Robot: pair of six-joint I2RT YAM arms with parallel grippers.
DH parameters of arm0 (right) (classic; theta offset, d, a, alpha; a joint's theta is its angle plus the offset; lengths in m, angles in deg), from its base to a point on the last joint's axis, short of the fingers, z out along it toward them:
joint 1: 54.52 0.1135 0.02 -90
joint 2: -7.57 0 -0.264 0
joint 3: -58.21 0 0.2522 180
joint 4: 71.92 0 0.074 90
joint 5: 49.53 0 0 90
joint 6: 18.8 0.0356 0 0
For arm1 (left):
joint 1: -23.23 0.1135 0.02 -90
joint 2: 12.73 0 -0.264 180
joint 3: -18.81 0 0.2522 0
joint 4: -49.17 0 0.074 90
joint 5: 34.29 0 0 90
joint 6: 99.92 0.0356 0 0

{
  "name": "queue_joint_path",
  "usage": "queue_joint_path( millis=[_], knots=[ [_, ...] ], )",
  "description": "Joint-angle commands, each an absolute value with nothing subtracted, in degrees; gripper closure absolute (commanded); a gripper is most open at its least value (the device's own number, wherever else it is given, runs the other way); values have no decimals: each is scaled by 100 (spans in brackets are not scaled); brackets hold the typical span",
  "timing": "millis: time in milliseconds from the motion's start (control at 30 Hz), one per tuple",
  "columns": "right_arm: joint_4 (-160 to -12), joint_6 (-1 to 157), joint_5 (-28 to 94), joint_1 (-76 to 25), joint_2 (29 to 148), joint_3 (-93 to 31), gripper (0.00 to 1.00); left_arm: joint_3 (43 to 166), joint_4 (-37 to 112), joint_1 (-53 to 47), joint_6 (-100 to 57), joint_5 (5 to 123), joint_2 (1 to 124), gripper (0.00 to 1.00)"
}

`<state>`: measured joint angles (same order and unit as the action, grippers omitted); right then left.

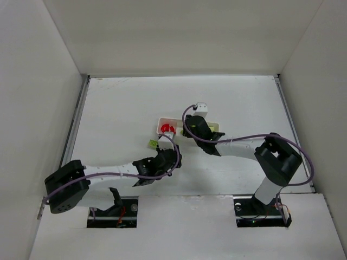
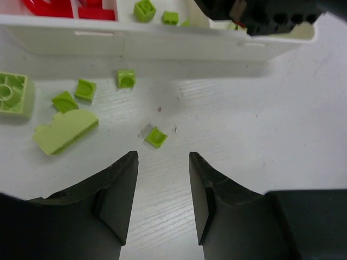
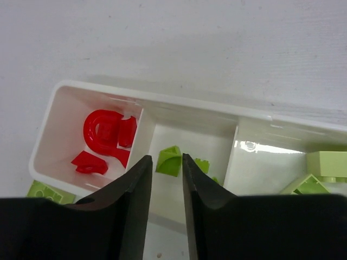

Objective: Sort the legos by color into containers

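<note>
Tray: long shallow white plastic three-compartment tray (image 3: 184,104), lying mid-table with its near long wall (image 2: 162,43) towards the arms.
Red lot: bright red plastic bricks (image 3: 103,135), grouped alone in one end compartment, so that colour is kept apart.
Green lot, sorted: lime-green plastic bricks in the middle compartment (image 2: 145,10) and in the other end compartment (image 3: 325,165).
Green lot, loose: lime-green bricks (image 2: 65,130) scattered on the white table (image 2: 260,135) just outside the near wall, not yet sorted.
Right gripper: (image 3: 167,162) over the middle compartment, fingers narrowly parted about a small lime-green wedge (image 3: 170,157). It is being let go.
Left gripper: (image 2: 162,160) low over the table, fingers apart and empty, lined up on a tiny lime-green tile (image 2: 156,136), probably the next pick.
Room: the tile lies apart from its neighbours, with bare table on both sides. The thin divider (image 3: 142,127) stands just beside one right finger and could snag it.
</note>
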<state>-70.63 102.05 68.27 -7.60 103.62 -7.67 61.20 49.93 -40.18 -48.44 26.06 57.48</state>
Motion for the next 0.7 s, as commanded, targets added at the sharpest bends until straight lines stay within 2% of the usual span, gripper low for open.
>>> queue_joint_path(
  millis=[0,67,133,667],
  knots=[
    [-6784,10100,6842,-763,10408,-1083,61,6166,5289,-4158,-4929,2442,6038,60],
    [-6793,10091,6930,-754,10259,-1022,51,6219,5395,-4158,-4859,2477,6232,58],
    [-6784,10100,6965,-754,10092,-925,48,6289,5439,-4132,-4780,2495,6381,58],
    [-6731,10381,7106,-605,8773,384,48,6791,5755,-3921,-4349,2600,7568,60]
  ],
)
